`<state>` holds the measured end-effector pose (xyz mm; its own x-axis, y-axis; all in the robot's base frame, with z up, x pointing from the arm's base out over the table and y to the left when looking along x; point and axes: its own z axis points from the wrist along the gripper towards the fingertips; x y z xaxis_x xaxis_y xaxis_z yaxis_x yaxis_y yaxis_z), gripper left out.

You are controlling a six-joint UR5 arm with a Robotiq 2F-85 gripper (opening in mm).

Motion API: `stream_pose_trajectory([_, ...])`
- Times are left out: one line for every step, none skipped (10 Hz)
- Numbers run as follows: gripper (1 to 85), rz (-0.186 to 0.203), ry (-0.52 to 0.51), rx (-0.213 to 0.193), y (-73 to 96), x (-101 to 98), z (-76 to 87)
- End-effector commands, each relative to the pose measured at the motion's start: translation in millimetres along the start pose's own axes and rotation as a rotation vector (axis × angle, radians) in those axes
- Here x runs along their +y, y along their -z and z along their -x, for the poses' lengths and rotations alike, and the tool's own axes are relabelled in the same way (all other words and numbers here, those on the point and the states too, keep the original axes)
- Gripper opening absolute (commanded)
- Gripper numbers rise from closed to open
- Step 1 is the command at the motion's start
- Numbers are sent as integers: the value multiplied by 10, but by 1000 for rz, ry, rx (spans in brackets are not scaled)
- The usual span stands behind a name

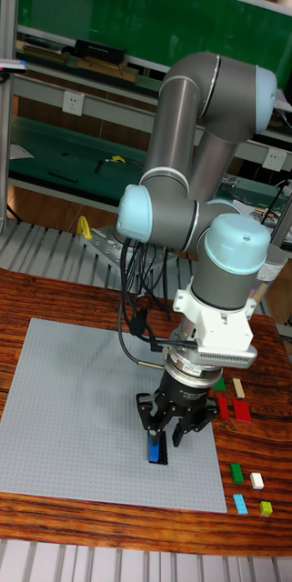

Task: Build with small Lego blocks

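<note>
"How far along is it?"

"Barely started. The gripper has its fingers open over a blue brick, touching the baseplate. Spare bricks lie well right of the fingers."

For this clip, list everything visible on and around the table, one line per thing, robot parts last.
Lego baseplate: one, grey, flat on the wooden table, left and centre.
Blue brick: one, at the baseplate's near right area, under the pincer's left finger.
Loose bricks, right of the baseplate: green, white, light blue, lime, cream, red; two green, two red, one each of the others that I can make out.
Table: one, dark wood grain.
Shelving bench: behind the table, green surface, small tools on it.
Arm: one, grey with pale blue caps.
Pincer: one, black, pointing down over the blue brick; fingers open.
</note>
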<state>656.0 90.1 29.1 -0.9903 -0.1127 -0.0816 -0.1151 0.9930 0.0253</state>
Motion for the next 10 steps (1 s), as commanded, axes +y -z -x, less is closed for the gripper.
stream_pose_trajectory([300,13,-9,21,88,1,-11])
stream_pose_trajectory([220,12,-14,37,131,2,-11])
stream_pose_trajectory([60,-2,-25,57,176,-23,-19])
stream_pose_trajectory([13,-9,-27,65,203,-30,-12])
stream_pose_trajectory([13,6,-27,61,195,22,10])
stream_pose_trajectory([13,34,-43,38,155,144,78])
stream_pose_trajectory([13,47,-52,14,138,201,141])
stream_pose_trajectory([13,35,-62,-4,137,167,186])
stream_pose_trajectory([13,-3,-68,-7,135,67,190])
stream_pose_trajectory([13,-18,-53,7,136,31,154])
